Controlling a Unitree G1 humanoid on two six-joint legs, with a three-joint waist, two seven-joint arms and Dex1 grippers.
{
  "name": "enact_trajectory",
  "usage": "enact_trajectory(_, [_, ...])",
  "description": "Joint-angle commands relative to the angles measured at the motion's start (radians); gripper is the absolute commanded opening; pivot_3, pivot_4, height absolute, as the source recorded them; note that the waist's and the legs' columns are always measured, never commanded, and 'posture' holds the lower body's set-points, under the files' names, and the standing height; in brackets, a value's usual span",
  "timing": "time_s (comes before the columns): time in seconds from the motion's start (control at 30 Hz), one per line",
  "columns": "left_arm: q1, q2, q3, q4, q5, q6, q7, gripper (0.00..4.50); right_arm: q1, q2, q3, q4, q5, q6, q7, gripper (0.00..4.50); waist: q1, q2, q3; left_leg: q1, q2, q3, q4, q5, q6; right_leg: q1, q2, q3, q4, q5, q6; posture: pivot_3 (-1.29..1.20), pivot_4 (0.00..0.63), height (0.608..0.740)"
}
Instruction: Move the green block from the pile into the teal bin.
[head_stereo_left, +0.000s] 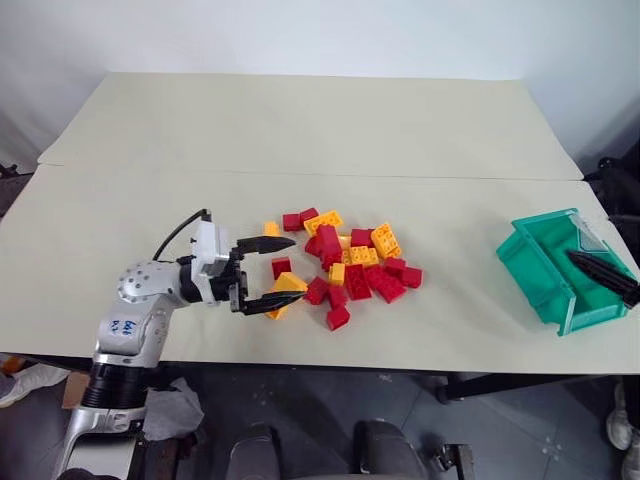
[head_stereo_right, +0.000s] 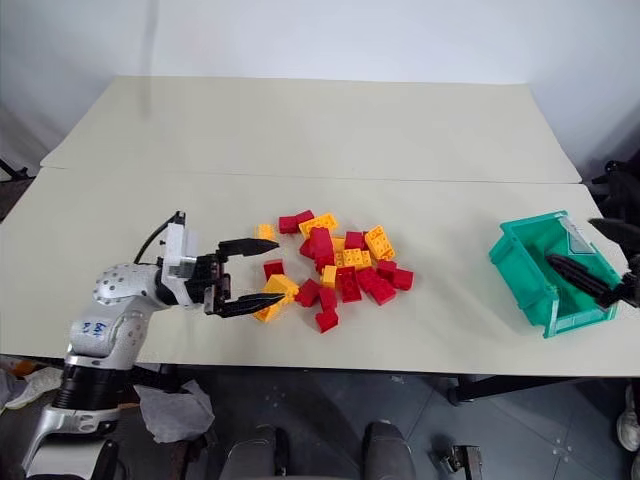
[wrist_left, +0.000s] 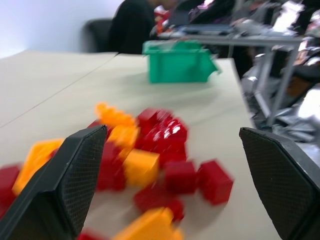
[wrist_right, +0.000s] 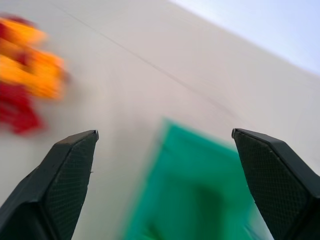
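Teal bin, one; brick pile, one; two open grippers.

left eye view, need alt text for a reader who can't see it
A beige table holds a pile of red and yellow bricks at its middle. The left gripper sits open at the pile's left edge, and the right gripper's black fingers reach over a teal bin at the right.
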Motion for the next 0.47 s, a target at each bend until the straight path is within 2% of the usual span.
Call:
enact_trajectory(0.03, [0.028,0.038,0.076,0.003,0.015,-0.040,0.043,4.50,0.004,0.051,0.116,-0.143,0.051,-0.012,0.036,4.48,0.002,-0.001,0.000,0.000,0.000,0.000,0.000,0.000,0.000,0.000,0.000,0.000,0.000,0.000,0.000,0.00,0.150,0.740])
enact_trajectory(0.23, [0.123,0.109,0.116,0.033,0.073,-0.091,0.066,4.50,0.055,0.174,0.261,-0.232,0.030,-0.079,0.023,4.48,0.011,-0.001,0.000,-0.001,-0.001,0.000,-0.001,0.000,0.000,-0.001,0.000,-0.001,-0.002,0.000,0.000,0.00,0.150,0.740])
enact_trajectory(0.47, [0.221,0.097,0.153,-0.012,0.066,-0.117,0.114,4.50,0.130,0.248,0.249,-0.183,-0.024,-0.197,-0.024,4.48,0.024,-0.001,0.000,-0.001,0.000,0.000,-0.001,-0.001,0.000,-0.001,0.000,-0.001,-0.002,0.000,0.000,0.00,0.150,0.740])
